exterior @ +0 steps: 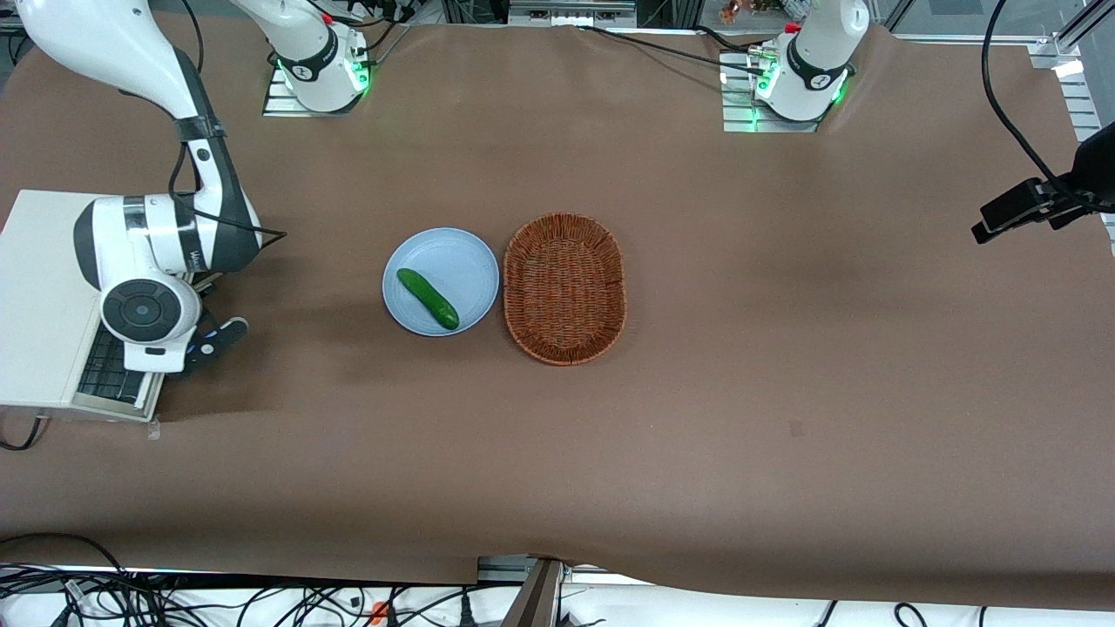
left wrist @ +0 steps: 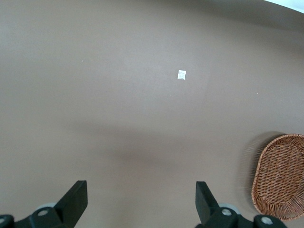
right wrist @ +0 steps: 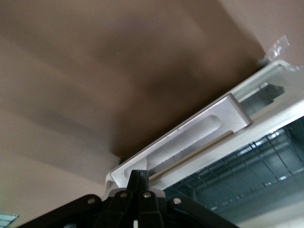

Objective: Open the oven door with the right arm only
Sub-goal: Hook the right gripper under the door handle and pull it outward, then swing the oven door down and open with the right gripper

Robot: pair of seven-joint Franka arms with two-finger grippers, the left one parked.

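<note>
The cream-white oven [exterior: 39, 287] stands at the working arm's end of the table. Its door [exterior: 109, 379] is tipped outward from the box, with the wire rack showing through the open gap. The silver bar handle [right wrist: 199, 135] runs along the door's free edge. The right arm [exterior: 148, 252] hangs over the door, and its black-capped wrist [exterior: 144, 309] covers most of it. My gripper [exterior: 222, 335] is at the handle's end, and in the right wrist view the gripper [right wrist: 142, 178] has its black fingers pressed together against the handle's end bracket, with nothing between them.
A light blue plate [exterior: 453, 257] with a green cucumber [exterior: 428, 298] lies mid-table, beside a brown wicker basket [exterior: 564, 287], which also shows in the left wrist view [left wrist: 280, 183]. The brown cloth [exterior: 784, 392] covers the table. A black gripper [exterior: 1037, 205] hangs at the parked arm's end.
</note>
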